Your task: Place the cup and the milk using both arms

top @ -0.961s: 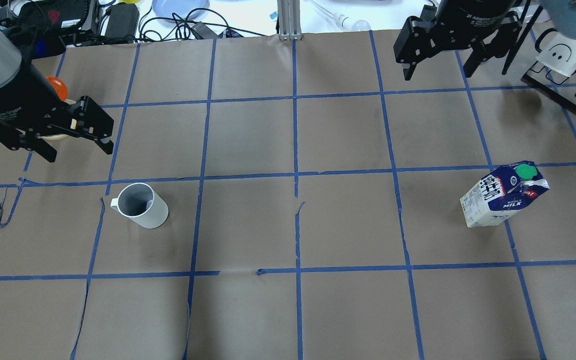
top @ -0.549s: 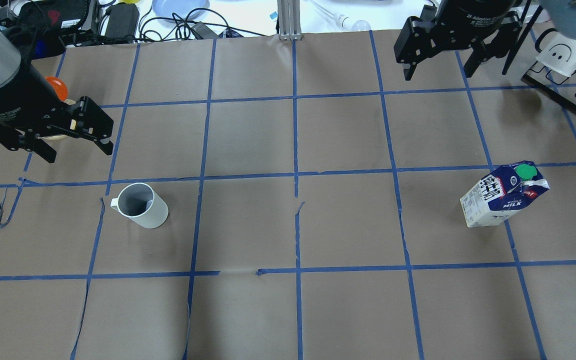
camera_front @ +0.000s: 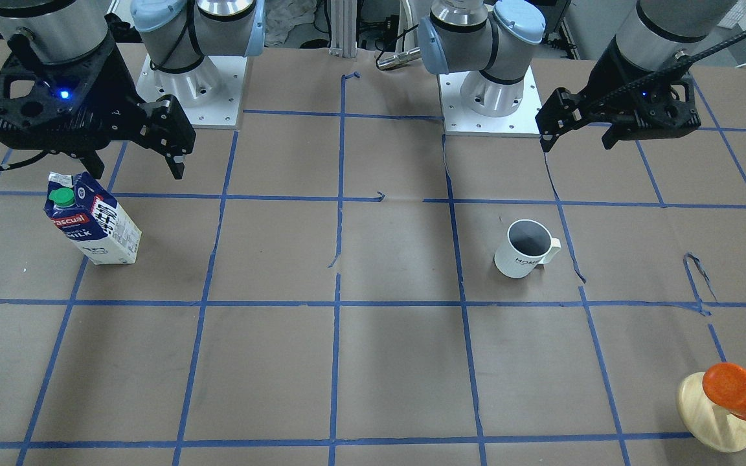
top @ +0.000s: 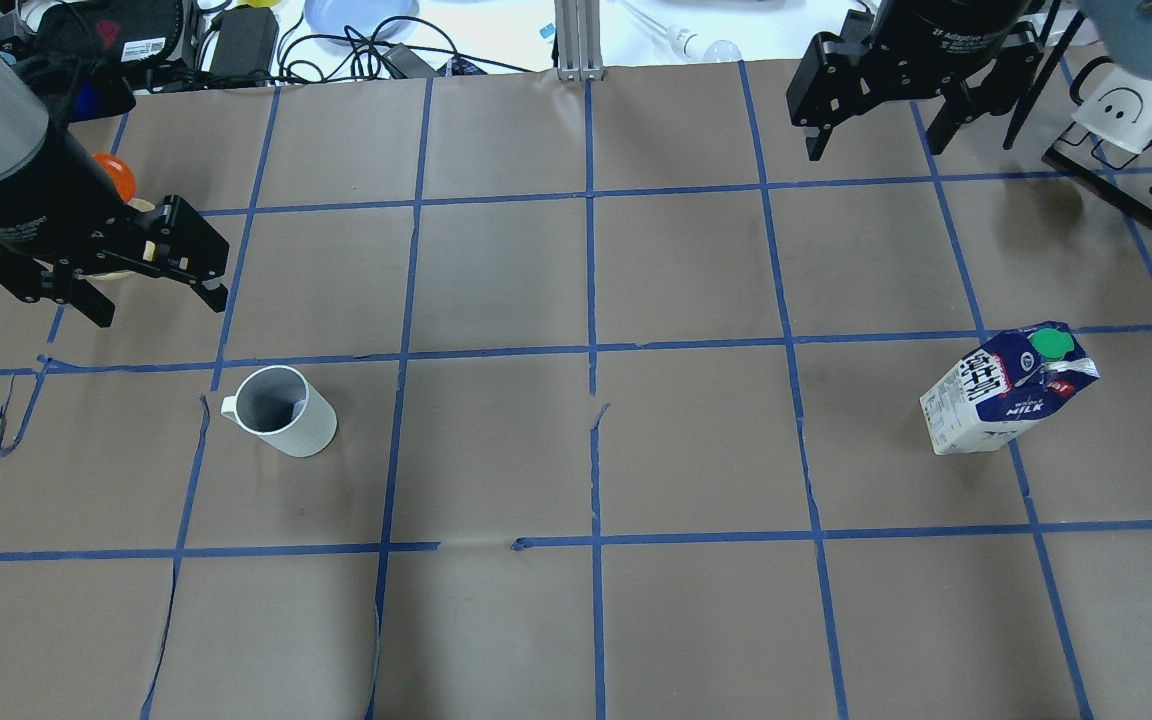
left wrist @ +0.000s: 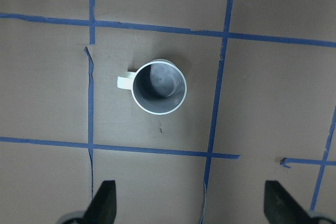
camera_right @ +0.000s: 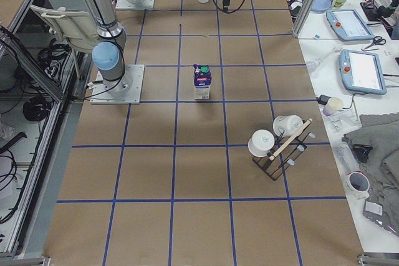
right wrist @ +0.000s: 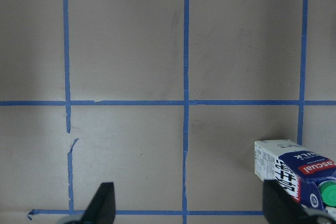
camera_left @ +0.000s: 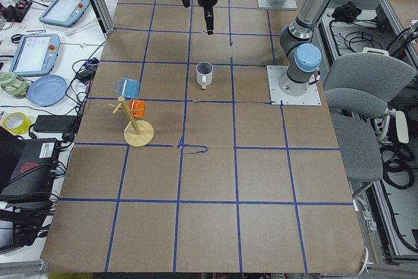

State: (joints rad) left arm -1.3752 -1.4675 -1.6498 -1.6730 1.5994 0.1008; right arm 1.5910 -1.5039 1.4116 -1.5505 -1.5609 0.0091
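The white cup (top: pixel 281 410) stands upright on the brown paper at the left, handle toward the left; it also shows in the front view (camera_front: pixel 525 249) and the left wrist view (left wrist: pixel 159 86). My left gripper (top: pixel 158 305) is open and empty, raised above the table behind and left of the cup. The blue and white milk carton (top: pixel 1006 390) with a green cap stands at the right, and also shows in the front view (camera_front: pixel 91 220) and the right wrist view (right wrist: pixel 296 174). My right gripper (top: pixel 876 148) is open and empty, high and well behind the carton.
An orange cup on a wooden stand (camera_front: pixel 732 395) sits at the far left, partly behind my left arm (top: pixel 116 175). A black rack with white cups (top: pixel 1126 110) stands at the far right. Cables and devices (top: pixel 236 40) line the table's far edge.
Almost nothing: both grippers have drifted only a few pixels and stay open. The cup and the milk have not moved.
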